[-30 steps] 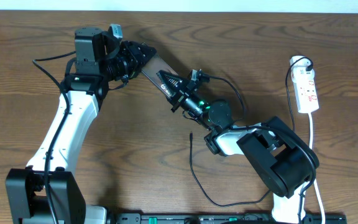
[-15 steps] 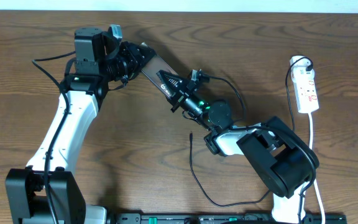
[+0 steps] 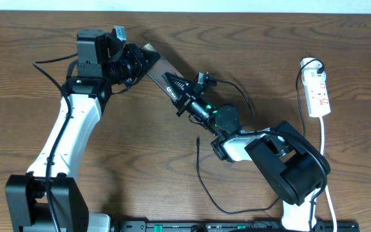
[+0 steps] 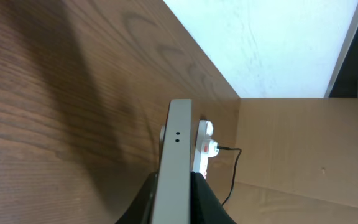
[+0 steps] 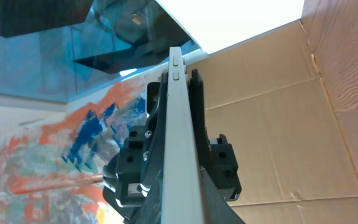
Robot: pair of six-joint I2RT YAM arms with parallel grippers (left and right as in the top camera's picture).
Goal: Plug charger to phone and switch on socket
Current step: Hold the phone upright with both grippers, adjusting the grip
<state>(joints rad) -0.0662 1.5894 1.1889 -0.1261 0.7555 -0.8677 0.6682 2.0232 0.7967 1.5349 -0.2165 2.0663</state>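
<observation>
The phone (image 3: 161, 67), a dark slab, is held above the table between both grippers. My left gripper (image 3: 137, 61) is shut on its upper left end and my right gripper (image 3: 178, 93) on its lower right end. In the left wrist view the phone (image 4: 176, 162) shows edge-on, a grey strip pinched by the left gripper (image 4: 174, 190). In the right wrist view the phone (image 5: 180, 124) is edge-on in the right gripper (image 5: 182, 205). The charger (image 3: 201, 174), a thin black cable, lies on the table, its plug tip (image 3: 198, 139) free. The socket (image 3: 319, 93) lies at the right, also in the left wrist view (image 4: 202, 149).
A black plug and a thin black lead sit at the socket's far end (image 3: 312, 64). Its white cord (image 3: 325, 148) runs down the right side to the front edge. The right arm's base (image 3: 288, 164) stands front right, the left arm's base (image 3: 40, 200) front left.
The left gripper has closed further on the phone's upper end. Otherwise nothing has visibly moved.
</observation>
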